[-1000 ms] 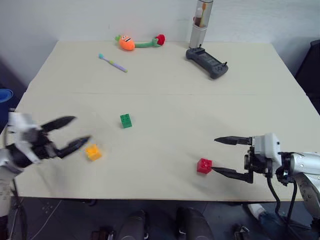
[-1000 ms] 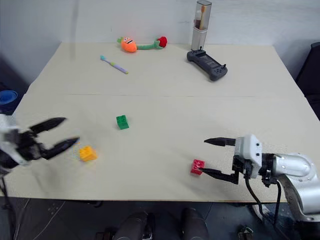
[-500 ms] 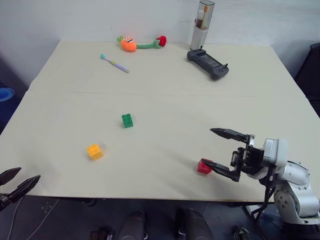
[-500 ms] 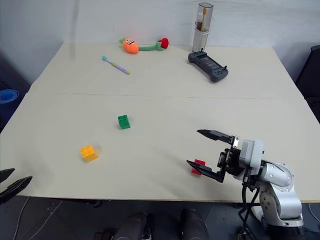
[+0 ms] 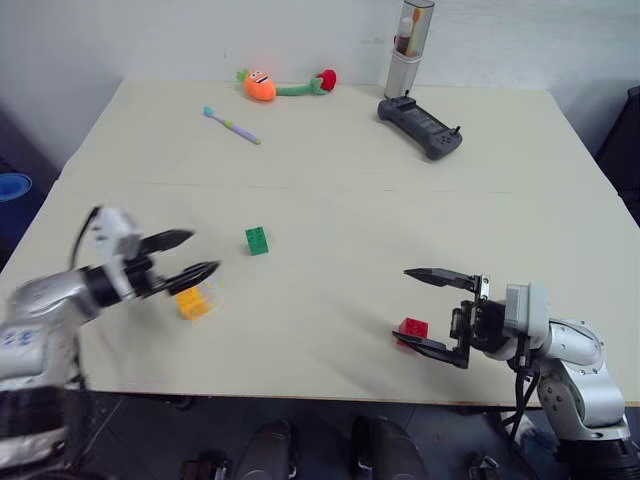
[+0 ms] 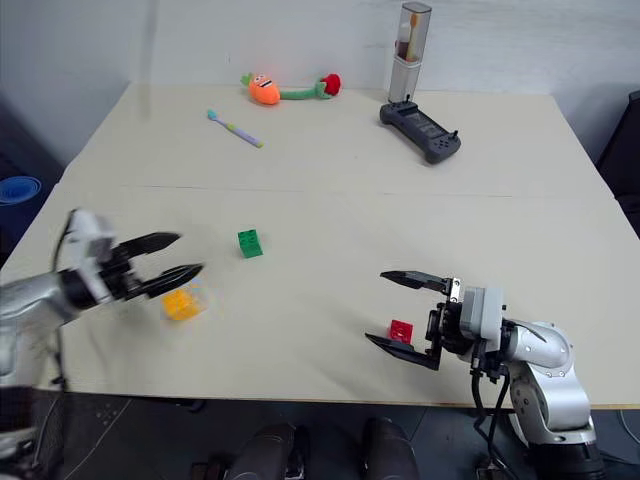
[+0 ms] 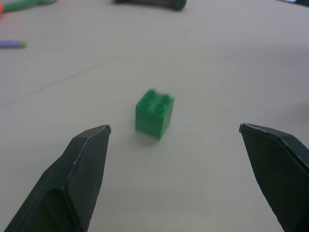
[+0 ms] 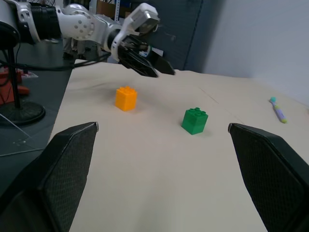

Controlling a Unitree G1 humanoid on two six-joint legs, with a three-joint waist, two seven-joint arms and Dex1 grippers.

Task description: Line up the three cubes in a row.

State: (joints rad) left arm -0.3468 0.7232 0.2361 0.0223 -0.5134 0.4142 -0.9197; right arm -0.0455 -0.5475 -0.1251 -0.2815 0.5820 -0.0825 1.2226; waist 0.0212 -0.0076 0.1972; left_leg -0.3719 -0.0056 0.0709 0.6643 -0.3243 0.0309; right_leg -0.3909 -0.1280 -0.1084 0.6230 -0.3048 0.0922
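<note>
Cubes first: the green cube [image 5: 257, 240] sits mid-bench, the yellow-orange cube [image 5: 193, 302] lies nearer me and to its left, and the red cube [image 5: 414, 328] is well apart on the right near the front edge. None of them touch, and they form no row yet.

I judge these to be light, rigid plastic blocks with smooth sides. They should slide easily if nudged and could squirt out of a skewed pinch. I would take each one by two opposite flat side faces, low on the body, and keep off the studded top.

My left hand [image 5: 190, 257] is spread open and empty, hovering just above the yellow-orange cube and aimed toward the green one, which sits centred between its fingers in the left wrist view. My right hand [image 5: 432, 312] is also open and holds nothing, with the red cube below its two fingers.

Compared with half a second ago, the left hand has swung up from over the front left corner of the bench to over the yellow-orange cube. The right hand has barely moved, and the cubes lie where they were.
</note>
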